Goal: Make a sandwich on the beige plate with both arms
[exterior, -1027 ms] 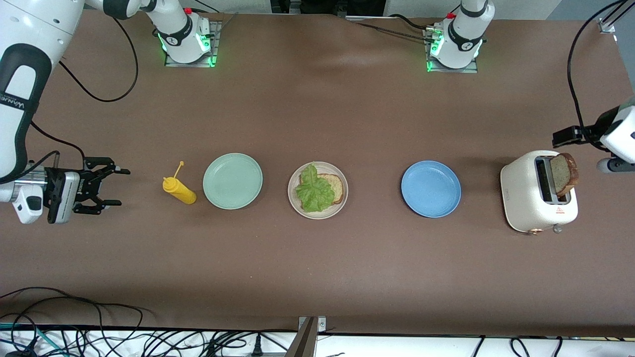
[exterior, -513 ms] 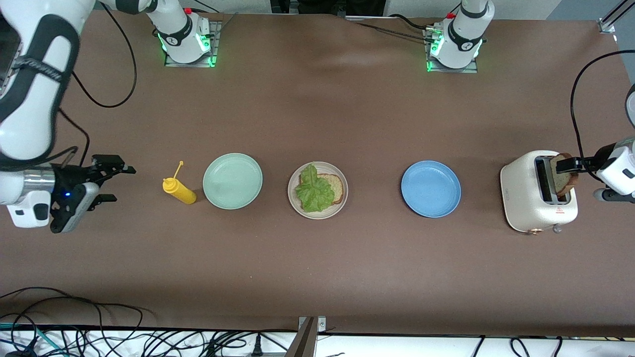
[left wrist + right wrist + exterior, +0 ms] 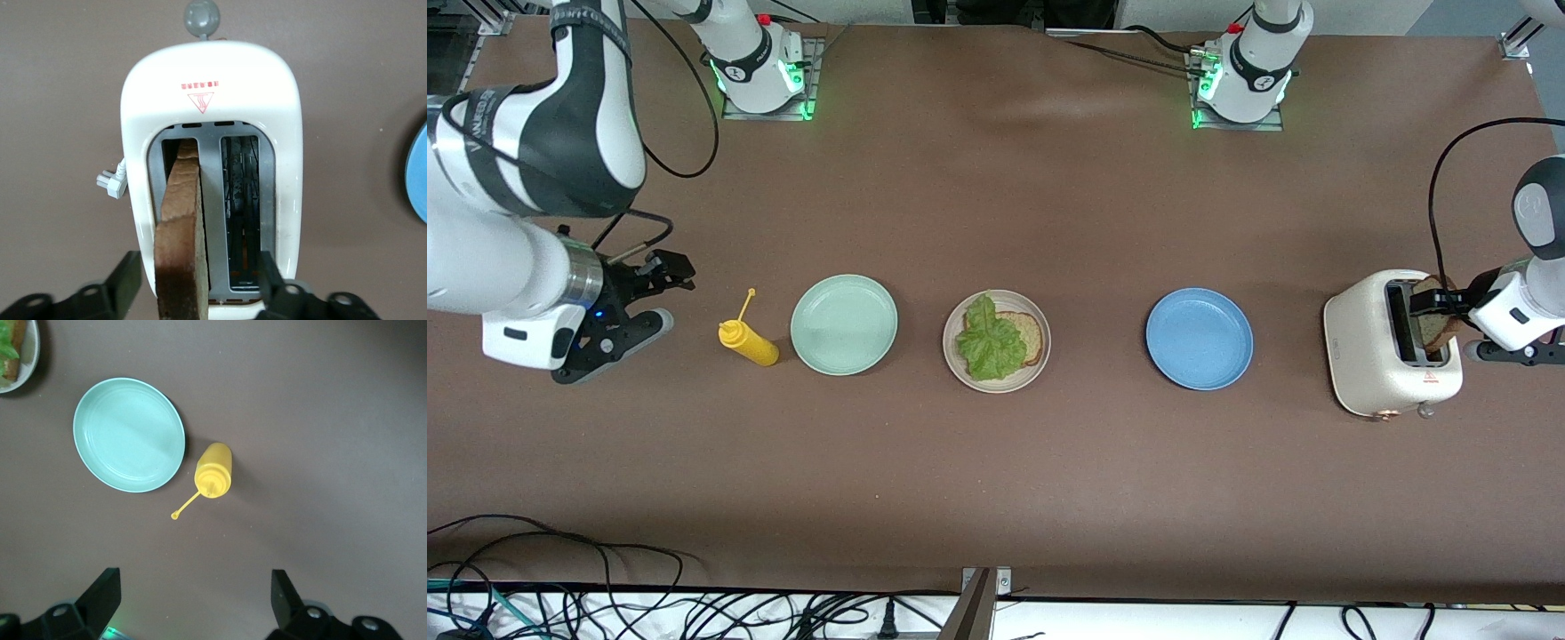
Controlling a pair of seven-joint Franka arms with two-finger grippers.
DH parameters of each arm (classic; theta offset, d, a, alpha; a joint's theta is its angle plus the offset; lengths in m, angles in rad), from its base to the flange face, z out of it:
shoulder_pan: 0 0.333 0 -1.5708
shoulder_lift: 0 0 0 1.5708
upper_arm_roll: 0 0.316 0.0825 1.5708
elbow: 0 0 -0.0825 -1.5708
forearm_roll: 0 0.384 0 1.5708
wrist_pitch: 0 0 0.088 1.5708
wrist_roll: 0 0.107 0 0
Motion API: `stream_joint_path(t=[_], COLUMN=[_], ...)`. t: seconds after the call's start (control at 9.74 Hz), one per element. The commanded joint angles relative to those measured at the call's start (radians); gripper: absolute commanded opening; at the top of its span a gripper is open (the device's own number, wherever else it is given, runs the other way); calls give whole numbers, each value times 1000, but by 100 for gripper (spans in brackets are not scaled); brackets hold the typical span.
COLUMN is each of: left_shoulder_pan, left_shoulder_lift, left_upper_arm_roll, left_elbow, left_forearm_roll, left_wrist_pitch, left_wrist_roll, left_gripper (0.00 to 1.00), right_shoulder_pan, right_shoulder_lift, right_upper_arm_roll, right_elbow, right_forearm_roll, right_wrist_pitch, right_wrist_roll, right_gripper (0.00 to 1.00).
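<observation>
Desk point(image 3: 996, 462): brown, with the items set in one row across its middle, so each arm can reach its own end.

Toaster point(image 3: 1392, 342): white, at the left arm's end of the desk. It holds the second bread slice point(image 3: 1440, 313) upright in one slot, crust standing proud of the top, which leaves an edge free to grip.

Plates: the mint-green plate point(image 3: 844, 324) and the blue plate point(image 3: 1199, 338) sit bare either side of the beige plate point(image 3: 951, 356). The beige plate is mid-row and carries the partly built sandwich, a lower bread slice point(image 3: 1032, 336) with the lettuce leaf point(image 3: 989, 342) laid over most of it. No top slice yet.

Yellow squeeze bottle point(image 3: 749, 341): stands upright just beside the mint-green plate, toward the right arm's end, nozzle pointing toward the arms' bases.

Left claw point(image 3: 200, 280): straddles the raised slice over the toaster. The fingers point(image 3: 125, 277) stand apart on either side of the bread, with gaps visible; not clamped. Judgement: it is set to pinch the slice and lift it clear for the beige plate.

Right claw point(image 3: 193, 597): fingers wide apart, holding nothing, over bare desk near the bottle. This arm is moving.
</observation>
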Motion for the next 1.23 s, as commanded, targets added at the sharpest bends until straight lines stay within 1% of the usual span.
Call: stream_joint_path(t=[0.0, 0.1, 0.21, 0.31, 0.41, 0.51, 0.62, 0.72, 0.82, 0.92, 1.03, 1.13], left_shoulder_pan=[48, 55, 57, 62, 59, 51, 46, 46, 45, 43, 36, 33], left_shoulder_lift=[-15, -15, -15, -15, -16, -16, -13, -13, -13, -13, -16, -16], left_upper_arm_roll=[-10, -10, -10, -10, -11, -13, -14, -16, -16, -21, -42, -63], left_elbow=[0, 5, 5, 17, 31, 66, 121, 155, 187, 215, 227, 253], left_forearm_roll=[26, 26, 13, 7, 6, 6, -8, -63, -83, -85, -147, -213], left_wrist_pitch=[5, 5, 5, 5, 5, -16, -60, -79, -94, -111, -149, -206], left_wrist_roll=[170, 192, 193, 193, 183, 178, 177, 178, 180, 189, 184, 183], left_gripper=[0, 0, 0, 0, 0, 0, 0, 0, 0, 0, 0, 0], right_shoulder_pan=[-135, -184, -271, -374, -424, -444, -456, -456, -453, -435, -369, -370], right_shoulder_lift=[-197, -259, -300, -343, -389, -421, -437, -472, -501, -497, -497, -492], right_upper_arm_roll=[161, 205, 272, 349, 366, 367, 367, 364, 359, 316, 249, 249], right_elbow=[-282, -377, -450, -493, -515, -516, -521, -542, -564, -561, -558, -546], right_forearm_roll=[-110, -131, -134, -132, -116, -114, -77, -47, -46, -42, -42, -43], right_wrist_pitch=[113, 170, 217, 301, 326, 334, 322, 296, 282, 313, 377, 374], right_wrist_roll=[224, 356, 423, 417, 432, 434, 426, 432, 435, 435, 419, 414], right_gripper=[100, 100, 100, 100, 100, 100, 100, 100, 100, 100, 100, 100])
